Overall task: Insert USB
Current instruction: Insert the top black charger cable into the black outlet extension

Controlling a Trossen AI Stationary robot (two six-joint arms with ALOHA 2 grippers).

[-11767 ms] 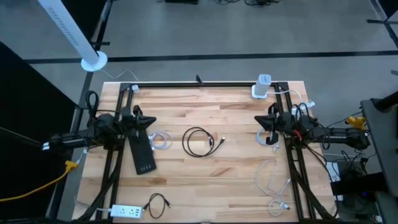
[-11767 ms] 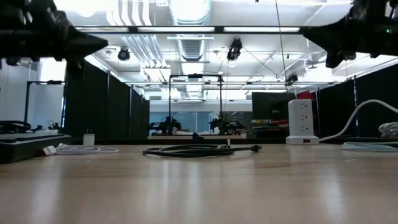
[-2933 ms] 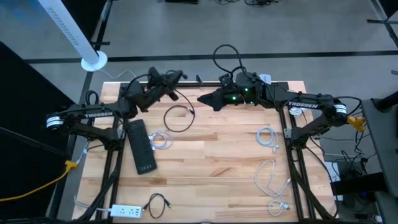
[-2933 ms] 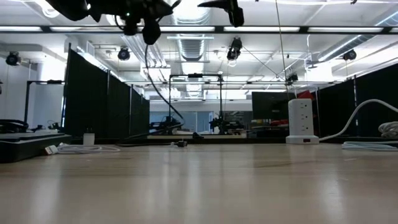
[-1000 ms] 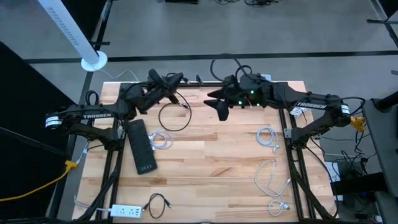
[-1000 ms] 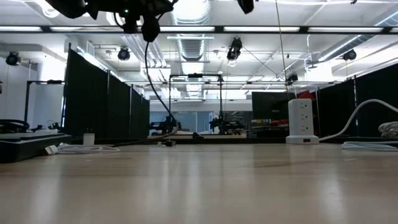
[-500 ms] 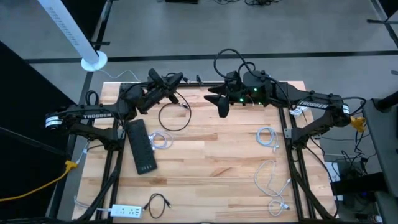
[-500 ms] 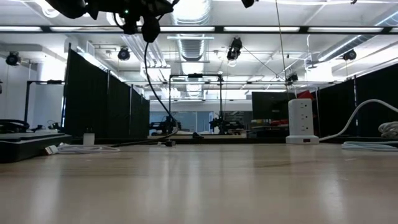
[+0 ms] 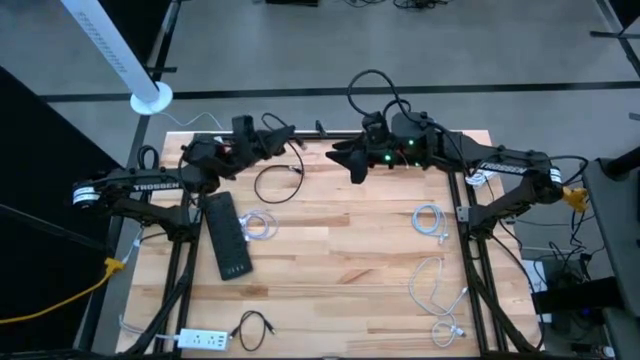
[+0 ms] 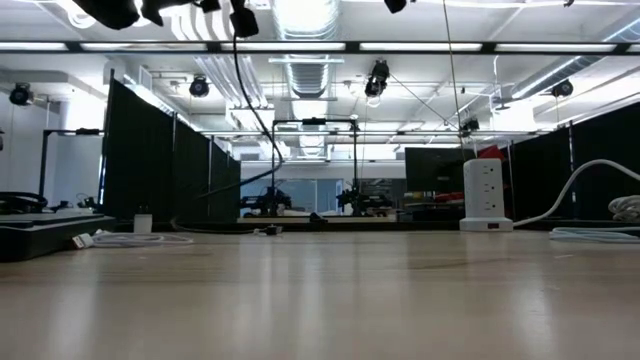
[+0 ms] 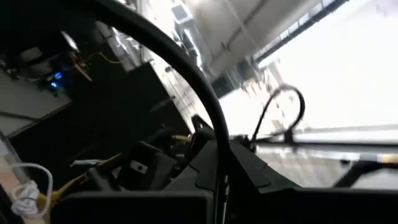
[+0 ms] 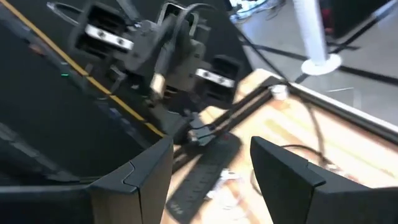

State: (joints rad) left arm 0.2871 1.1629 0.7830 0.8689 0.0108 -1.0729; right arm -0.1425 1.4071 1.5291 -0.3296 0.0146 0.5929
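Note:
A black USB cable (image 9: 272, 186) is held up by my left gripper (image 9: 262, 141), which is shut on it above the table's far left part. The cable hangs in a loop, and its lower part and one plug (image 9: 297, 170) lie on the wood. In the low view the cable (image 10: 262, 120) drops from the gripper (image 10: 241, 18) at the top of the picture. My right gripper (image 9: 350, 165) hovers open over the table's far middle, facing the left gripper (image 12: 177, 46) with nothing between its fingers. A white power tower (image 10: 485, 195) stands at the far right. My left gripper pinches the black cable between its two fingers, and the cable (image 11: 219, 163) runs straight into the gap between them. The fingers slant upward, away from the table. Below the hold the cable hangs slack in a loop (image 9: 258, 180), its lower part resting on the wood.
A black power strip (image 9: 228, 236) lies at the left, with a coiled white cable (image 9: 258, 226) beside it. More white cables (image 9: 430, 218) lie at the right. A small black cable (image 9: 252, 327) and a white strip (image 9: 203, 340) sit at the near edge.
My left gripper has rolled about its own axis, tipped upward and risen a lot, taking the cable's upper part with it. The hanging loop has swung and shifted slightly, while its lower part stays on the table. My right gripper has risen, moved in toward the middle, turned and opened partway.

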